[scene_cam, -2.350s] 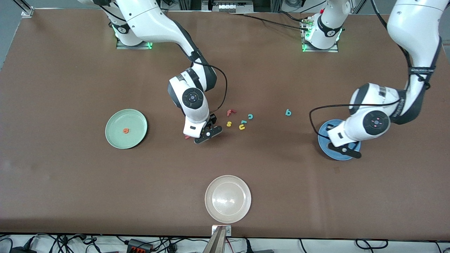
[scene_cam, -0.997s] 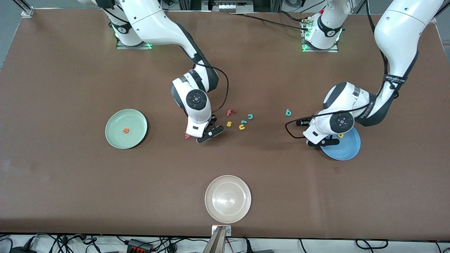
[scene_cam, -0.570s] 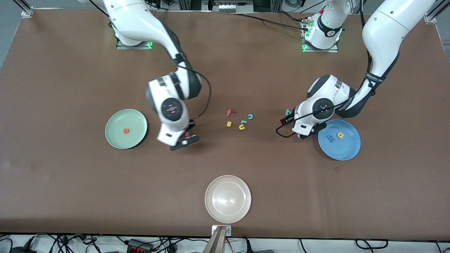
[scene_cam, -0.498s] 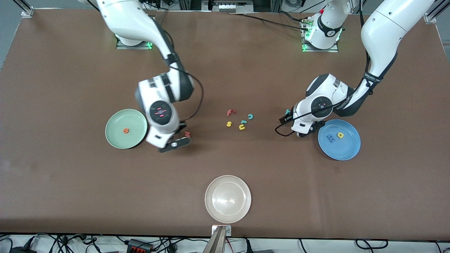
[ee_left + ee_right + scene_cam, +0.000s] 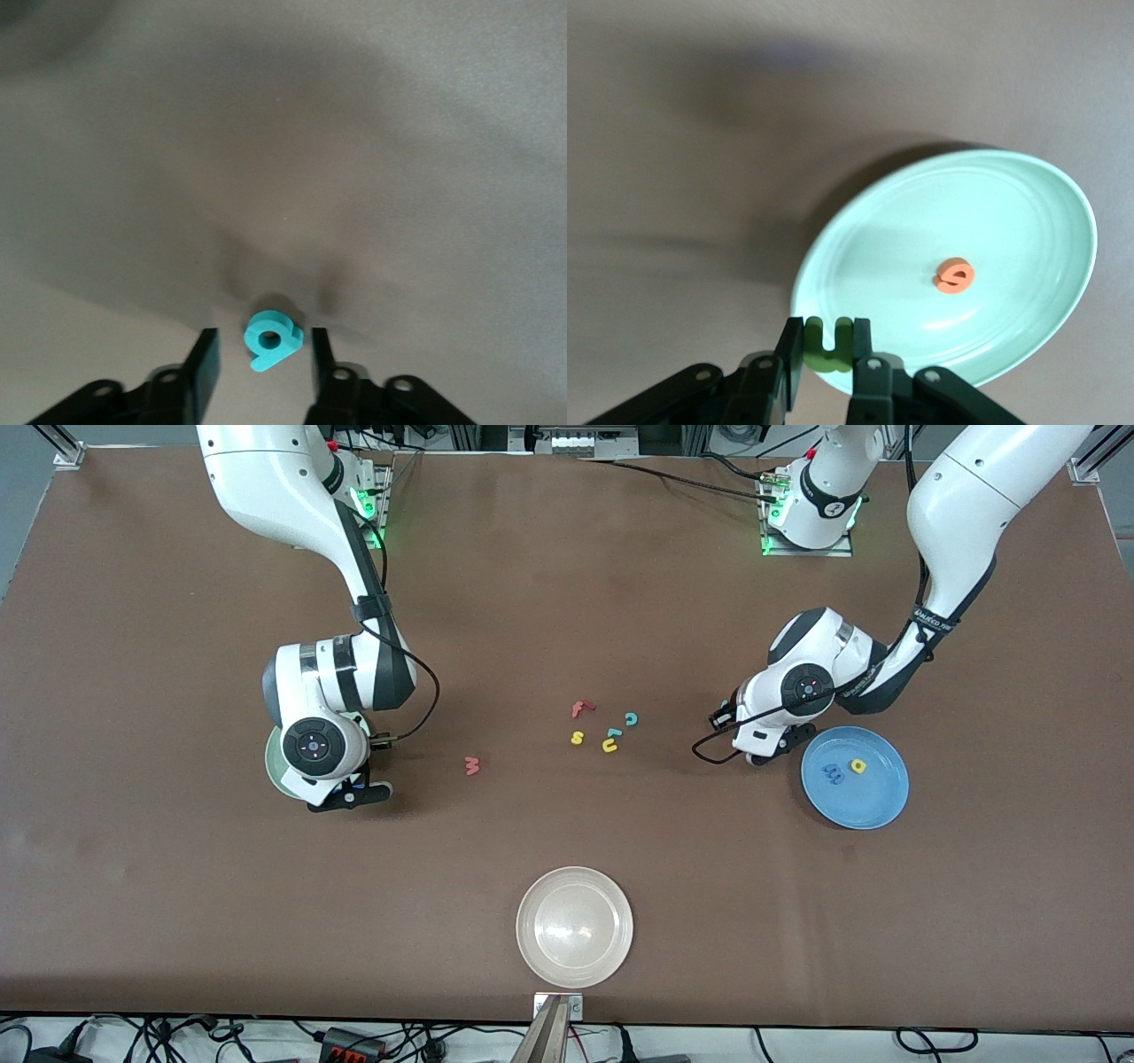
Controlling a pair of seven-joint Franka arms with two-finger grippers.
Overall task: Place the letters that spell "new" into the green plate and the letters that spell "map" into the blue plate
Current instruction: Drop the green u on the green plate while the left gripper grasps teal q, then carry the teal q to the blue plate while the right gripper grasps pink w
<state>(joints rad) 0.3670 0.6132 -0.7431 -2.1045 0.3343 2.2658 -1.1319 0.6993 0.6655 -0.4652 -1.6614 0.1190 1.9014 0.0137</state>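
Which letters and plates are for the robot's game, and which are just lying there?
For the game:
green plate, orange e, green n, red w, blue plate, blue m, yellow a, teal p

Lying about:
beige plate, red f, yellow s, yellow u, teal c

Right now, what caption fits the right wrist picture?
Right gripper holds the green "n" over the green plate, orange "e" inside.

The right arm reaches down from its base, elbow bent, wrist turned downward; its right gripper (image 5: 824,350) hangs over the rim of the round pale mint-green plate (image 5: 1010,199), fingers clamped on a small dark green foam "n" (image 5: 825,341). The left arm folds low, and its left gripper (image 5: 259,359) sits at the table, fingers parted on either side of a tiny teal foam "p" (image 5: 271,338) without touching it.
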